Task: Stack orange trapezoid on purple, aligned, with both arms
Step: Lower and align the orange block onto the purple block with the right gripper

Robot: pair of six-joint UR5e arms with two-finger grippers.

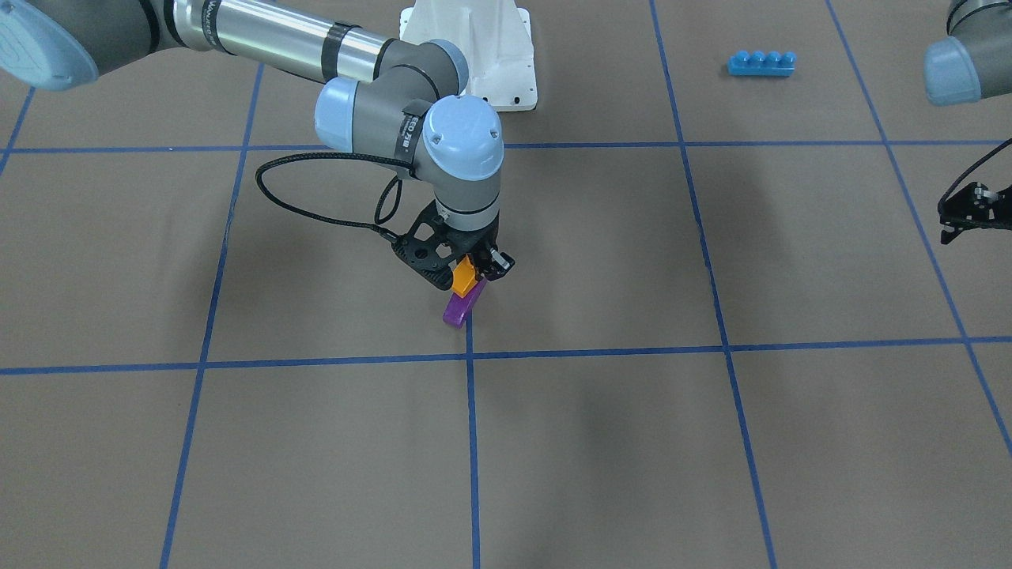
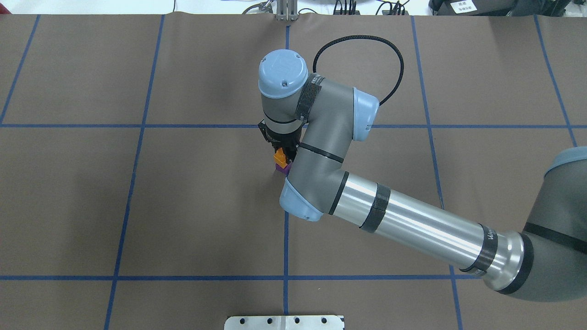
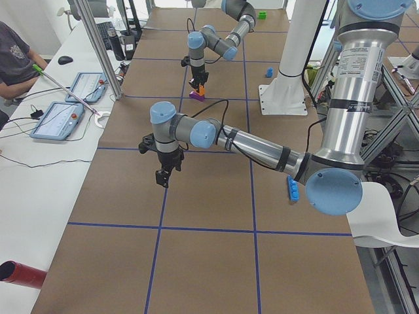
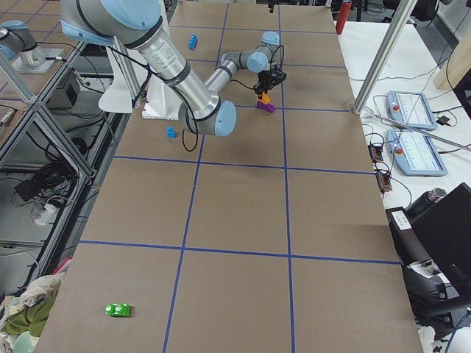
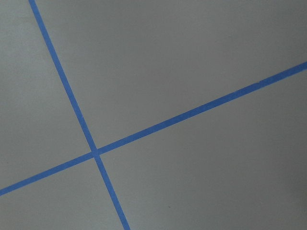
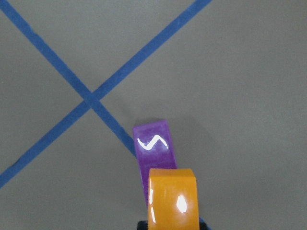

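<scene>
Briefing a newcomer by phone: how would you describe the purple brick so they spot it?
From the white pedestal base, follow the right arm to its claw, beside a crossing of blue tape lines. The purple brick lies on the table beneath the orange brick in that claw. Only it is purple; the long blue brick and green brick lie far off.

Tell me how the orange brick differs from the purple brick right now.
The orange brick is clamped in the right gripper, while the purple brick lies free on the table. The orange brick sits higher, over one end of the purple brick, which pokes out beyond it. Both are glossy and similar in width.
</scene>
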